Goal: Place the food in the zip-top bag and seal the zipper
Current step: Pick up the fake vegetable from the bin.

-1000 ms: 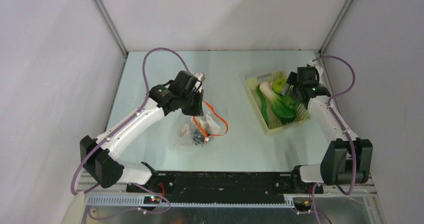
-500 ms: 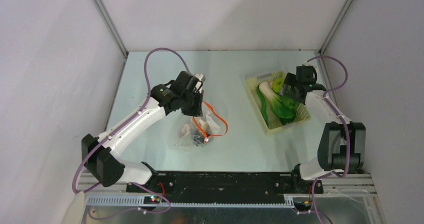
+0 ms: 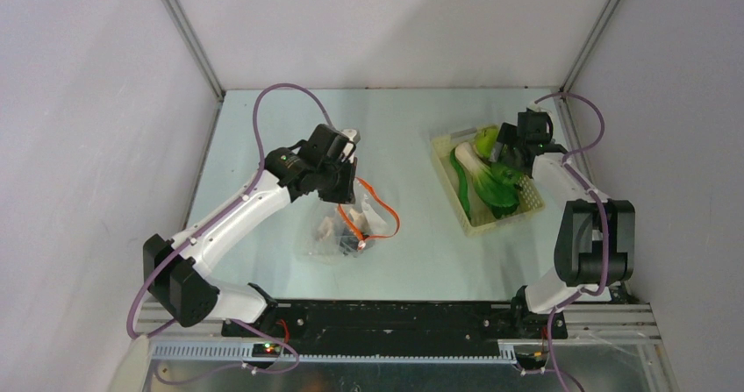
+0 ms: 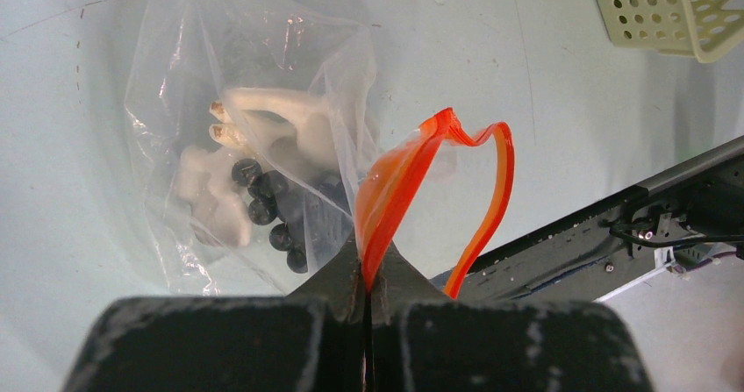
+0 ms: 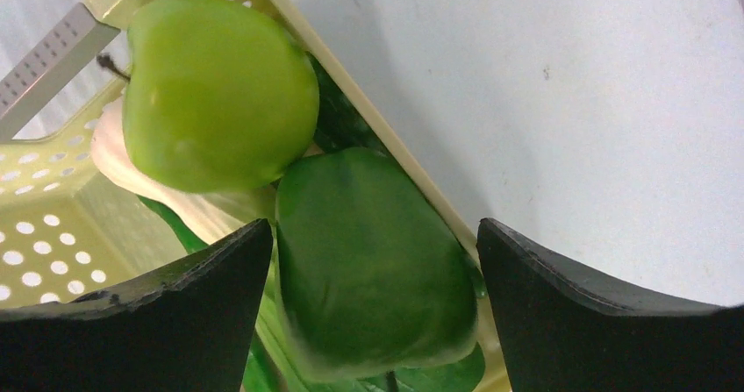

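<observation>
- A pale mint-green matte tabletop, faintly specked, carries everything.
- Plain light-grey walls close it in on three sides, with a slanting metal post at each rear corner.
- A black rail runs along the near edge by the arm bases; purple cables loop over both arms.
- The clear crinkly zip-top bag lies on the table left of centre, holding white mushrooms and dark purple grapes.
- The left gripper is pinched tight on the orange-red zipper strip, lifting the mouth into an open loop.
- The pale yellow perforated plastic basket sits on the right, well apart from the bag.
- Inside it are a green apple, a dark green bell pepper, leafy bok choy with white stalks and a long green pepper.
- The right gripper hangs over the basket's far corner, jaws wide either side of the dark green bell pepper; whether they touch cannot be told.
</observation>
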Robot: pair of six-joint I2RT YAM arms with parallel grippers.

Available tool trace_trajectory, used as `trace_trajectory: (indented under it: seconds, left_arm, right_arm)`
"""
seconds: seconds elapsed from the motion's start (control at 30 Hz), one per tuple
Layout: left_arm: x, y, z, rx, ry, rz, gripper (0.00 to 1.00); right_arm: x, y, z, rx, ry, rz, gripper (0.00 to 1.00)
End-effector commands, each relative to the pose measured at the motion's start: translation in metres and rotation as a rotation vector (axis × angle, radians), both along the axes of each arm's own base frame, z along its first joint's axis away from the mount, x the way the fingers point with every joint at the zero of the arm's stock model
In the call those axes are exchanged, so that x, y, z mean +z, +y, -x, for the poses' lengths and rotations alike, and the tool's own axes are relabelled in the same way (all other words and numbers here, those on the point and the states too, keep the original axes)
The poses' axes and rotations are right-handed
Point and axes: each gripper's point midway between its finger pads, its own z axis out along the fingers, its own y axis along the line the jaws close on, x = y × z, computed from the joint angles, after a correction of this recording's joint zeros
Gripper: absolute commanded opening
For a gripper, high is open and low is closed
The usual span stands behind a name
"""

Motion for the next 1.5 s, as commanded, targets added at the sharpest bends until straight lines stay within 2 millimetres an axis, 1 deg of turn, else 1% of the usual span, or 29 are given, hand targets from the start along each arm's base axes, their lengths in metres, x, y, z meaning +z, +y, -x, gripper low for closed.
trace_trajectory:
  seconds: [0.0, 0.2, 0.27, 0.37, 0.5, 0.57, 0.7, 0.8, 0.87, 1.1, 1.33, 1.47]
  left_arm:
    - [0.018, -0.004, -0.006, -0.021, -0.055, 0.028, 0.0]
    - [0.019, -0.004, -0.006, -0.025, -0.056, 0.032, 0.0]
    - [0.019, -0.004, -0.006, -0.024, -0.058, 0.033, 0.0]
    - [0.02, -0.004, -0.006, -0.023, -0.06, 0.033, 0.0]
    - [0.02, -0.004, -0.006, -0.023, -0.058, 0.034, 0.0]
    - [0.019, -0.005, -0.006, -0.025, -0.056, 0.035, 0.0]
    - [0.02, -0.005, -0.006, -0.025, -0.054, 0.036, 0.0]
    - [0.02, -0.005, -0.005, -0.026, -0.054, 0.037, 0.0]
    - [0.02, -0.005, -0.005, -0.027, -0.053, 0.04, 0.0]
    - [0.023, -0.005, -0.004, -0.029, -0.061, 0.047, 0.0]
    - [0.024, -0.005, -0.003, -0.032, -0.061, 0.05, 0.0]
    - [0.024, -0.006, -0.003, -0.035, -0.06, 0.052, 0.0]
  right_arm:
    - [-0.013, 0.008, -0.003, 0.039, 0.033, -0.031, 0.91]
    - [-0.004, 0.014, -0.008, 0.068, -0.013, -0.041, 0.91]
    - [-0.002, 0.014, -0.008, 0.057, -0.021, -0.04, 0.89]
    - [0.003, 0.01, -0.002, 0.018, -0.013, 0.007, 0.85]
    - [0.013, 0.001, 0.007, -0.047, -0.018, 0.086, 0.85]
    - [0.017, -0.001, 0.01, -0.066, -0.021, 0.103, 0.85]
    - [0.024, 0.001, 0.017, -0.084, -0.022, 0.133, 0.87]
    - [0.027, 0.007, 0.019, -0.071, -0.026, 0.154, 0.87]
    - [0.024, 0.013, 0.019, -0.052, -0.015, 0.14, 0.88]
    - [-0.002, 0.02, 0.027, -0.049, 0.071, 0.097, 0.88]
    - [-0.009, 0.031, 0.038, -0.011, 0.112, 0.022, 0.89]
    - [-0.011, 0.028, 0.039, -0.02, 0.109, 0.008, 0.89]
